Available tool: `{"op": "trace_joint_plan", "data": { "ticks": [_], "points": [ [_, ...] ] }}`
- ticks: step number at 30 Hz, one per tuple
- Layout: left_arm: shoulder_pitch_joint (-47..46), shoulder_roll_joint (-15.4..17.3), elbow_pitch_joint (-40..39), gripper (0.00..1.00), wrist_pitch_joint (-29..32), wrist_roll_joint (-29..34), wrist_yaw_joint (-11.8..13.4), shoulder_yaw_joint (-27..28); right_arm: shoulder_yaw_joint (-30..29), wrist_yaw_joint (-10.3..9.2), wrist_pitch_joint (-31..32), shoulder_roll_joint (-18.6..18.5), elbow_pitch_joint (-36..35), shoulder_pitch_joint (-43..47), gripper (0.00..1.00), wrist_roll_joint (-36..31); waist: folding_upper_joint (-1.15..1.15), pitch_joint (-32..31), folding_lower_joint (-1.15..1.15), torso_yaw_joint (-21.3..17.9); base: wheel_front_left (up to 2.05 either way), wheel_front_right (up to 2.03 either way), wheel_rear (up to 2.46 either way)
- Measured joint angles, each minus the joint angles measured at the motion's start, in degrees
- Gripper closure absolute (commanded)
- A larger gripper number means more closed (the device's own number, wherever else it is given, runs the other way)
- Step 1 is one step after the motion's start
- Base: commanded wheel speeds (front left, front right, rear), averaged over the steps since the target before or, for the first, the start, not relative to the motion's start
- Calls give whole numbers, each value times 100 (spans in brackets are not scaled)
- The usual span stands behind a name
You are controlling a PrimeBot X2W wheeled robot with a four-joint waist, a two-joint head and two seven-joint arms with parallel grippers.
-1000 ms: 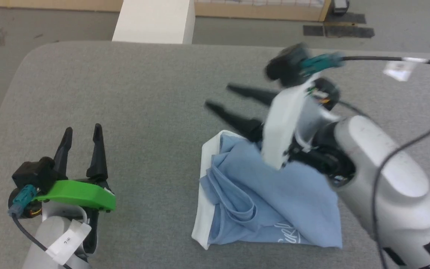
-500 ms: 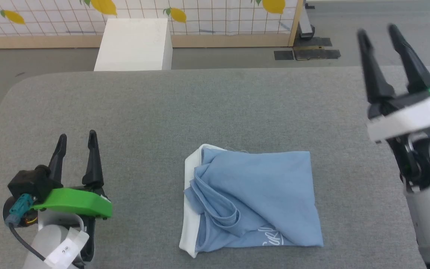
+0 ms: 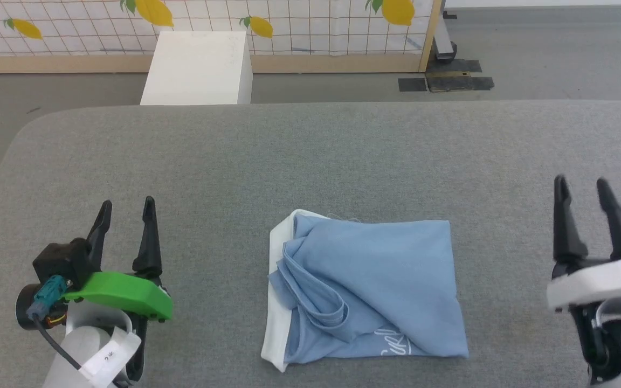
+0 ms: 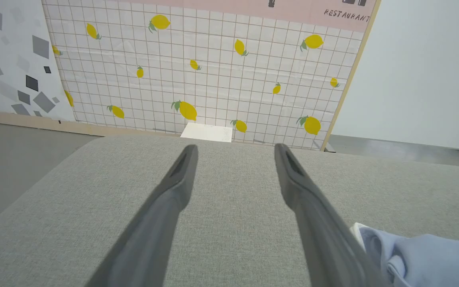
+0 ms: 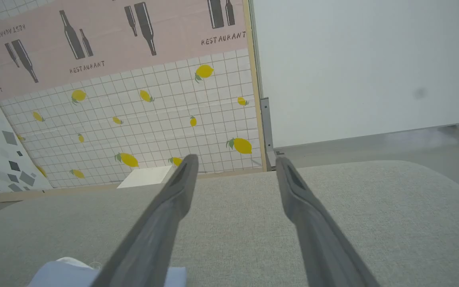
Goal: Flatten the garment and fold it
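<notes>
Right pincer (image 3: 580, 180) is dropping back beside the counter (image 3: 310, 161), gaping empty like the left pincer (image 3: 128, 201); unpressed folds on the garment (image 3: 386, 269) are threatening to unfurl.

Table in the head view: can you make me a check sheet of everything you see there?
Surface: grey fabric-covered table, rounded corners.
Job's things: light blue knit T-shirt, folded into a rough square, with a white edge and bunched folds at its left.
Clutter: nothing seen.
Pincers: left pincer open, holding nothing; right pincer open, holding nothing; both apart from the shirt.
Cables: black cable with teal plug at the left wrist.
Surroundings: white box, lemon-patterned tiled wall, grey floor.
</notes>
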Motion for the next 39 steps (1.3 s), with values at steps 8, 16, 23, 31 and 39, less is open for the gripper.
{"op": "trace_joint_plan", "data": {
  "ticks": [8, 16, 23, 31, 39],
  "points": [
    [1, 25, 258, 0, 67, 31, 48, -86, 238, 0, 288, 59, 62, 438, 0, -225, 0, 19, 0, -8, 0, 0, 0],
    [-9, 38, 559, 0, 31, 76, 74, -151, 430, 0, 286, 57, 191, 499, 0, -439, 0, 57, 0, 27, 0, 0, 0],
    [-22, 37, 668, 0, -19, 75, 98, -165, 455, 0, 278, 47, 244, 499, 0, -495, 0, 64, 0, 38, 0, 0, 0],
    [-27, 45, 705, 0, -43, 75, 99, -230, 460, 1, 278, 66, 313, 499, 0, -497, 0, 31, 0, 6, 0, 0, 0],
    [-27, 76, 692, 0, -42, 74, 125, -274, 450, 0, 288, 63, 321, 499, 0, -497, 0, 19, 0, 5, 0, 0, 0]
  ]
}}
